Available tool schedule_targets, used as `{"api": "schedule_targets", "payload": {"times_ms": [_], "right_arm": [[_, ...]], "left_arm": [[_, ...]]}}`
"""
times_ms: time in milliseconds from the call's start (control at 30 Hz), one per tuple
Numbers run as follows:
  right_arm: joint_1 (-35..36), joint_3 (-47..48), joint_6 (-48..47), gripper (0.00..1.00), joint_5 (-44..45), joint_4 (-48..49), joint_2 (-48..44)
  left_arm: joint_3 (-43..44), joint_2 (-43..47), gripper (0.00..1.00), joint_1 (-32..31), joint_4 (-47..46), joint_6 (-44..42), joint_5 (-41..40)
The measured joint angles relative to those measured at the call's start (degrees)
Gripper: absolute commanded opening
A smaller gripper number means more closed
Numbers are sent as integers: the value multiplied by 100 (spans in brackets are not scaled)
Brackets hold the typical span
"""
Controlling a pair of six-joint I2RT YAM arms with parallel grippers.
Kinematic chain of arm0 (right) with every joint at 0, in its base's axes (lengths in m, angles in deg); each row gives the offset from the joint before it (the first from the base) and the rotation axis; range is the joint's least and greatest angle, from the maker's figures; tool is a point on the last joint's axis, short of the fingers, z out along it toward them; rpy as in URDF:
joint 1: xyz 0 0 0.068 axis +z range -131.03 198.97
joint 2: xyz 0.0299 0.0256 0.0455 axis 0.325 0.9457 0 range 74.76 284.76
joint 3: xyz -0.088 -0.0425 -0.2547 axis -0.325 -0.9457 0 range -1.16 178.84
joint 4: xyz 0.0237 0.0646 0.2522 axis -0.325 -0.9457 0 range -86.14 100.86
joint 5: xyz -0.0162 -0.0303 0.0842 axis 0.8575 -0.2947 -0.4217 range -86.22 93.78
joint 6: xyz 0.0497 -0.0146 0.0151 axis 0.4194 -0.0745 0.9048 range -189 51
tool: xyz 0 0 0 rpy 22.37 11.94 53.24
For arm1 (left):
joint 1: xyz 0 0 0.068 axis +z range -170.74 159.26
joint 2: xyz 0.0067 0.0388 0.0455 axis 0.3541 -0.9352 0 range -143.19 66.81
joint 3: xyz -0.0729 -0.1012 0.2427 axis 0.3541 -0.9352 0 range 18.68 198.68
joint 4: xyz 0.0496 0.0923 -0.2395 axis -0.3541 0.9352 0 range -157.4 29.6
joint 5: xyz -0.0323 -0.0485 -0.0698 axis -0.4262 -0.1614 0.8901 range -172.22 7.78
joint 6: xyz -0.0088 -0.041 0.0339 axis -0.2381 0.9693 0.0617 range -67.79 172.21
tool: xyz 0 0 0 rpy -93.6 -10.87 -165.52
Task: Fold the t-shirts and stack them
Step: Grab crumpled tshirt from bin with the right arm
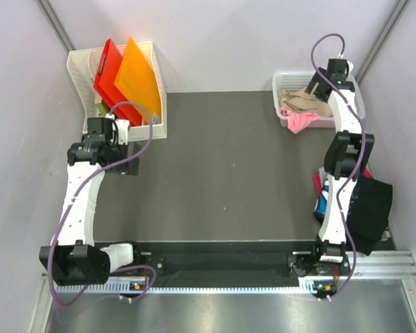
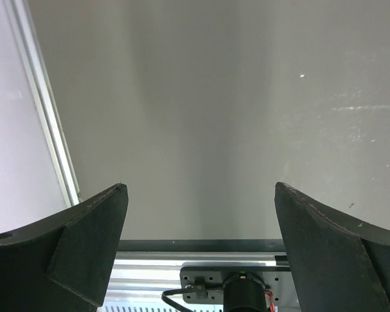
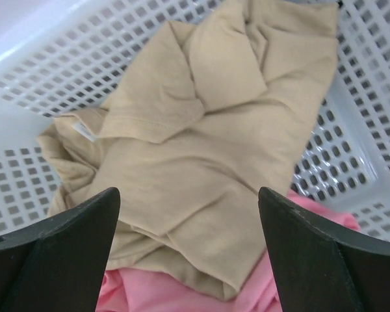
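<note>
A tan t-shirt (image 3: pixel 201 130) with a white neck label (image 3: pixel 83 130) lies crumpled in a white basket (image 3: pixel 45 71) on top of a pink t-shirt (image 3: pixel 182 296). My right gripper (image 3: pixel 188 192) is open and empty, hovering just above the tan shirt. In the top view the right gripper (image 1: pixel 315 87) is over that basket (image 1: pixel 283 78) at the back right, with the tan shirt (image 1: pixel 305 103) and pink shirt (image 1: pixel 299 121) in it. A black t-shirt (image 1: pixel 371 208) lies at the table's right edge beside the right arm. My left gripper (image 2: pixel 200 185) is open and empty over bare table, also shown in the top view (image 1: pixel 127 158).
A white bin (image 1: pixel 80 73) at the back left holds stiff red (image 1: pixel 107 73) and orange (image 1: pixel 137 76) plastic sheets, just behind the left gripper. The dark grey table (image 1: pixel 222 159) lies between the arms. Grey walls enclose the left, back and right sides.
</note>
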Motion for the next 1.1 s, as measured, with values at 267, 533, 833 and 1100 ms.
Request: {"api": "schedule_targets", "payload": {"times_ms": [267, 533, 833, 1100], "right_arm": [[-66, -431, 15, 76, -522, 616, 105], [-153, -579, 116, 65, -863, 706, 457], [-267, -579, 260, 0, -1051, 881, 544], [-247, -579, 306, 0, -1233, 909, 496]], "left_arm": [[-271, -2, 99, 164, -111, -15, 42], [-278, -42, 99, 365, -138, -44, 201], [-326, -26, 99, 636, -138, -192, 264], [-433, 31, 99, 745, -142, -234, 356]]}}
